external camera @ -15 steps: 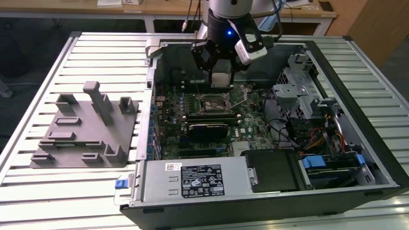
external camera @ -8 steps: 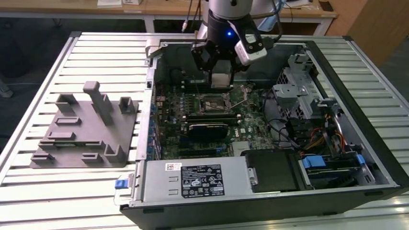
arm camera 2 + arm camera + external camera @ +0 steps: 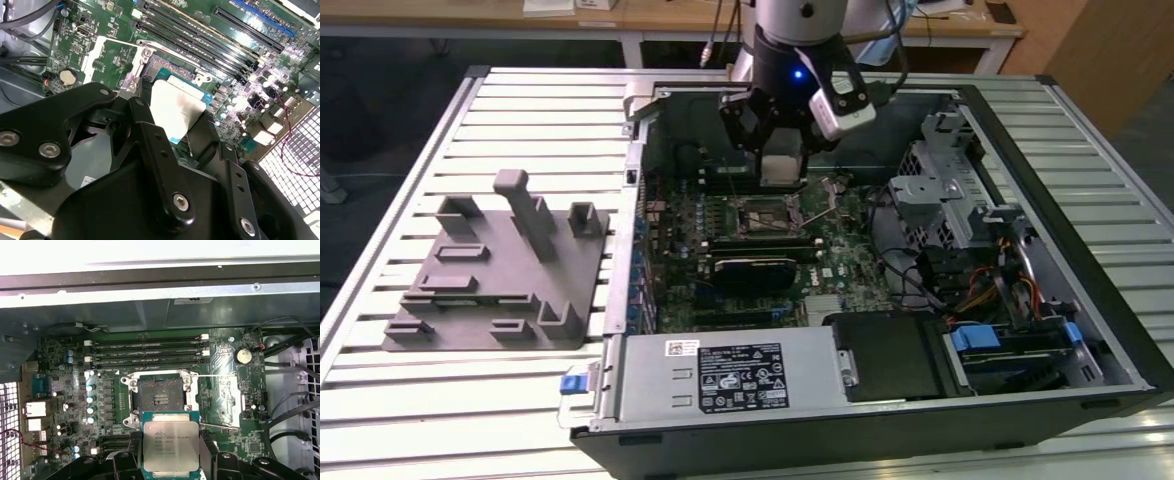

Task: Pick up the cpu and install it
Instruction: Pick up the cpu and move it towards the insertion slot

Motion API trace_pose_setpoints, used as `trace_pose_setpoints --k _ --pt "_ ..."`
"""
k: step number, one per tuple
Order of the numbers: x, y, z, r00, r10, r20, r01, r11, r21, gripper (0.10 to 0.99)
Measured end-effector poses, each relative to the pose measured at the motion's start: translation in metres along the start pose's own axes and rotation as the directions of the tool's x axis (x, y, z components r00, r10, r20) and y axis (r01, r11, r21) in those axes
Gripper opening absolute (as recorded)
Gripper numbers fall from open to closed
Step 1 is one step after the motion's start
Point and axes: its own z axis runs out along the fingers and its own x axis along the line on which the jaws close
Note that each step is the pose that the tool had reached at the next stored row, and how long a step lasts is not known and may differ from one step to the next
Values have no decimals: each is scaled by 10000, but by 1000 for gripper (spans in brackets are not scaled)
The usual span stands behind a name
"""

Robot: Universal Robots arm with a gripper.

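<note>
a pale slatted table [image 3: 454, 420], wooden desk [image 3: 667, 18] behind it.

Setting: a robotics laboratory or test workshop. Evidence: a ribbed silver aluminium-profile tabletop [image 3: 454, 420] carries an opened black desktop computer case [image 3: 854, 445] and a grey stepped block fixture [image 3: 494, 280]; a silver industrial robot arm [image 3: 801, 20] stands over it; pale wooden desks [image 3: 667, 15] line the background.

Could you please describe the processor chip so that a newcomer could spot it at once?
Start at the open computer case and find its green motherboard. Just beside the empty dark socket hangs the chip, clamped in the black gripper. It is the only flat square with a pale silvery metal top.
</note>
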Motion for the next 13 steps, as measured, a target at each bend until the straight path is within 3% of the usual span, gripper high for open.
trace_pose_setpoints --k 13 --pt "2 -1 86 10000 0 -1 0 10000 2 541"
